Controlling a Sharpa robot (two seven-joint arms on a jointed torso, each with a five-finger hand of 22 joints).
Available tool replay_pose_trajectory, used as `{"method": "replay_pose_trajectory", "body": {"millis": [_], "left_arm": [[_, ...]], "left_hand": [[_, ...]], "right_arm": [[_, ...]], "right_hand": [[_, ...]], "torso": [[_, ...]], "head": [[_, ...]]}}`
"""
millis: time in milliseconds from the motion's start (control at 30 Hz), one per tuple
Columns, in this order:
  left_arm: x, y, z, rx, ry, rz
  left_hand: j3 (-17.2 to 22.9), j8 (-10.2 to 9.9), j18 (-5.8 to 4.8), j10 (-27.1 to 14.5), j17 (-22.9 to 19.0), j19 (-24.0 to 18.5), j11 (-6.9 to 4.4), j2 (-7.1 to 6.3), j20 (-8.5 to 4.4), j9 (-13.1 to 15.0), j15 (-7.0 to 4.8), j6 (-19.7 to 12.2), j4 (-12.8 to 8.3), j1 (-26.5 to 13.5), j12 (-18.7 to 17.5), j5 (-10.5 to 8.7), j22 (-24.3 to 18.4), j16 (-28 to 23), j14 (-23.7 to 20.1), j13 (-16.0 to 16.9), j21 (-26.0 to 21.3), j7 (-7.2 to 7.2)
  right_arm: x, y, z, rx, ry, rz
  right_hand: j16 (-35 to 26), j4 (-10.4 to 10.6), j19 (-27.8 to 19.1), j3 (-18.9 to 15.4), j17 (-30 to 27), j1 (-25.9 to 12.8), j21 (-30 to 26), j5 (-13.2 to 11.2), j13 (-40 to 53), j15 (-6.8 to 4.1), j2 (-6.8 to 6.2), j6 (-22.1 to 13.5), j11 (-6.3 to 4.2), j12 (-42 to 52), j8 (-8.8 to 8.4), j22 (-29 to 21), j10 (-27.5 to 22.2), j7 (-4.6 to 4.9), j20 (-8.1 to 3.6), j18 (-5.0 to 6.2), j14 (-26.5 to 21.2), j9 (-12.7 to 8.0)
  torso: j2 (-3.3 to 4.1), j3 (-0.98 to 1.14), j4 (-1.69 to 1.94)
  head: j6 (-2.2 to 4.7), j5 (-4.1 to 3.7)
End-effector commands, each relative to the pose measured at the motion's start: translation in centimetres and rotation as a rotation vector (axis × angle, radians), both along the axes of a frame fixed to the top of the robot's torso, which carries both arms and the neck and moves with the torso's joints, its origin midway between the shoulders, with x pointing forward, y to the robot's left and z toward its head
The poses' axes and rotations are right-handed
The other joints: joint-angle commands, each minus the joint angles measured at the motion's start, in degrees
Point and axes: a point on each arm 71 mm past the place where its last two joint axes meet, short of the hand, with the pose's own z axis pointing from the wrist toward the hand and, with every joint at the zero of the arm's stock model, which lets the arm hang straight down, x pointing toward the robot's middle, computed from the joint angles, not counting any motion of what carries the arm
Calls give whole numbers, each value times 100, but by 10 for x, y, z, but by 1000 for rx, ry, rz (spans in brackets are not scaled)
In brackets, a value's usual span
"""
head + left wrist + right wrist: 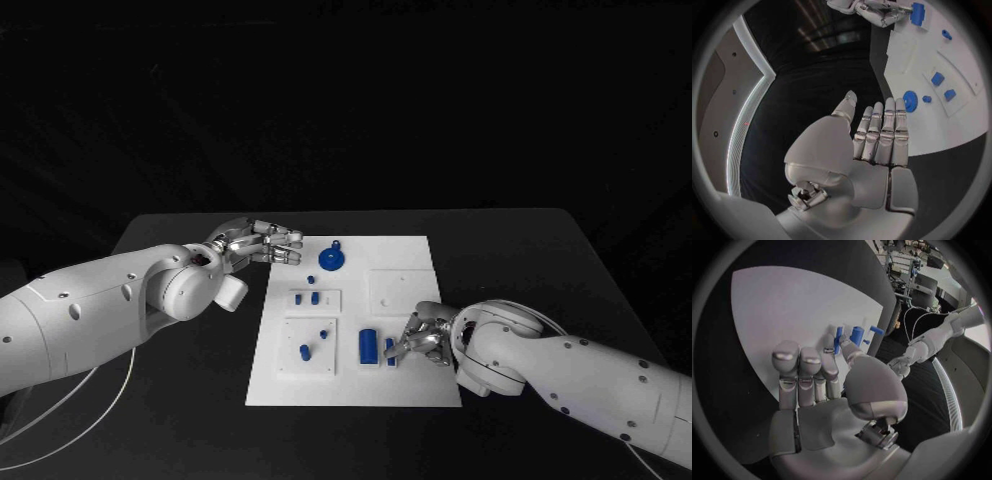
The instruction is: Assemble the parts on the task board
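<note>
The white task board [411,262] lies mid-table with several blue parts on it. My left hand [260,243] hovers beside the board's far left corner, flat, fingers straight and together, holding nothing [879,135]. A round blue part with a loop [332,261] [909,100] lies just to the right of it. My right hand [421,338] rests over the board's near right area. Its thumb and nearest finger pinch a thin blue pin [389,349] [839,336]. A thick blue cylinder [369,345] [856,333] stands right beside the pin.
Two small blue blocks [306,297] [943,86] sit in a raised plate at mid-left of the board. Another blue piece [306,351] lies on the near-left plate. The black table [173,400] surrounds the board. A white cable [87,420] runs along the near left.
</note>
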Motion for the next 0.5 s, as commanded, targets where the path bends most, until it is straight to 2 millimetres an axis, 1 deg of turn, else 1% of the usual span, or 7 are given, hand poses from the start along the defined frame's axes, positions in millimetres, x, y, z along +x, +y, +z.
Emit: {"method": "replay_pose_trajectory", "body": {"millis": [33,100,133,233,333,467,500], "left_arm": [[0,-2,1,-13,-5,-12],[0,-2,1,-13,-7,-10],[0,-1,1,-13,-8,-8],[0,-1,1,-12,-11,-5],[1,0,2,-12,-14,0],[2,2,2,-5,-28,8],[2,2,2,-4,-31,10]], "left_hand": [[-19,-15,-97,-32,7,-29,-15,10,8,0,-7,-24,4,-45,7,-5,-2,-19,-34,9,-4,12],[-19,-15,-97,-32,7,-29,-15,10,8,0,-7,-24,4,-45,7,-5,-2,-19,-34,9,-4,12],[-19,-15,-97,-32,7,-29,-15,10,8,0,-7,-24,4,-45,7,-5,-2,-19,-34,9,-4,12],[-19,-15,-97,-32,7,-29,-15,10,8,0,-7,-24,4,-45,7,-5,-2,-19,-34,9,-4,12],[-21,-15,-97,-29,8,-27,-16,5,7,0,-9,-20,7,-37,6,-1,-1,-19,-28,9,-3,11],[-21,-15,-97,-29,8,-27,-16,5,7,0,-9,-20,7,-37,6,-1,-1,-19,-28,9,-3,11],[-25,-15,-97,-26,8,-26,-17,-4,6,0,-11,-15,6,-38,6,-4,-1,-18,-23,9,-2,11]], "right_arm": [[-3,-4,-9,46,35,10],[-2,-7,-10,69,37,7],[-2,-8,-10,82,38,6],[0,-13,-8,120,34,1],[4,-17,-4,172,16,-19],[13,-25,4,251,-28,-70],[15,-26,6,263,-34,-79]], "right_hand": [[-44,190,321,-109,-20,-24,-33,36,-9,-21,-105,-121,-8,-33,-22,-26,-29,49,-29,-50,-8,-27],[-48,387,324,-280,-20,-27,-32,127,-6,-15,-207,-158,1,-28,-17,-26,-39,78,-23,-34,-9,-25],[-48,498,323,-469,-16,9,-39,196,-8,-15,-231,-197,18,-29,-17,-29,-47,85,-16,-24,-10,-26],[-49,728,322,-778,-8,43,-45,207,-13,18,-318,-469,70,-27,-15,-30,-64,186,7,6,-14,-103],[-65,932,319,-1089,-9,97,-56,201,-43,41,-346,-687,113,-50,-15,-31,-100,257,35,43,-21,-216],[-219,1269,310,-1304,-100,146,-224,236,-257,76,-435,-883,152,-253,-19,-102,-208,318,76,69,-25,-407],[-227,1316,310,-1337,-97,165,-230,237,-282,75,-436,-895,157,-259,-17,-98,-220,320,80,76,-27,-440]], "torso": [[-6,-6,-2],[-6,-10,-3],[-6,-10,-3],[-5,-11,-3],[-5,-13,-5],[-6,-15,-4],[-11,-18,-5]], "head": [[16,1],[26,1],[26,1],[41,-5],[65,-14],[124,-21],[139,-20]]}}
